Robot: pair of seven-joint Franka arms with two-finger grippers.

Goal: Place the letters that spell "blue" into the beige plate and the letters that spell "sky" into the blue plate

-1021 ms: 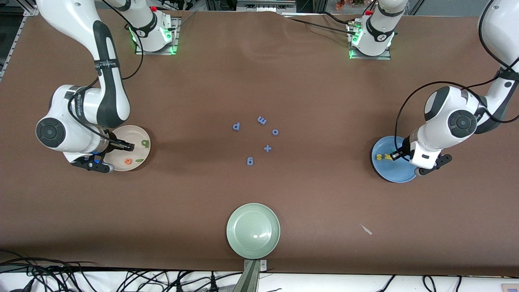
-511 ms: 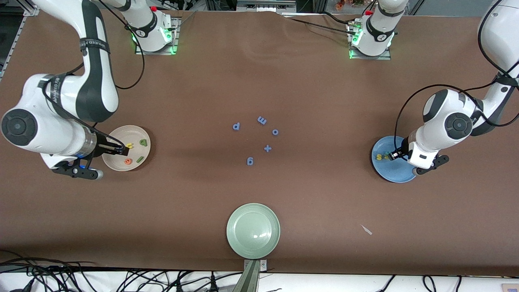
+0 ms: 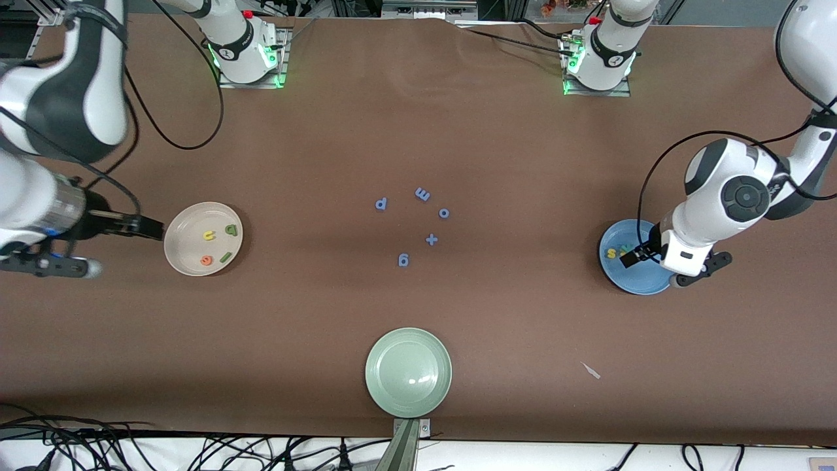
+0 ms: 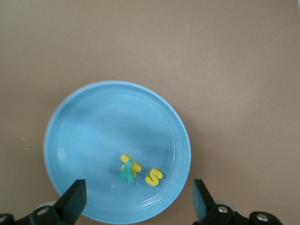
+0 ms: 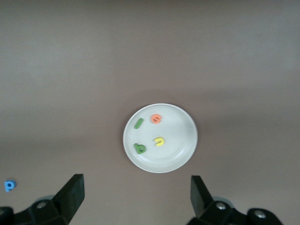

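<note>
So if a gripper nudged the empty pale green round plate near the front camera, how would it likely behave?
The pale green round plate sits flat and shallow on the brown table cover, so it would probably slide, not tip. Its glossy highlight suggests a hard, smooth surface, likely slippery between fingers. The raised rim looks like the only graspable part, and nothing lies in it to add weight.

Bare tabletop [image 3: 523,144] between plates, blue letters [image 3: 418,222] scattered mid-table

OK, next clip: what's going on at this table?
Sorting looks finished. The beige plate holds the green b, l, yellow u and orange e. The blue plate holds s, k and y. Both tools are open and empty: the left tool over the blue plate, the right tool above the table beside the beige plate.
</note>
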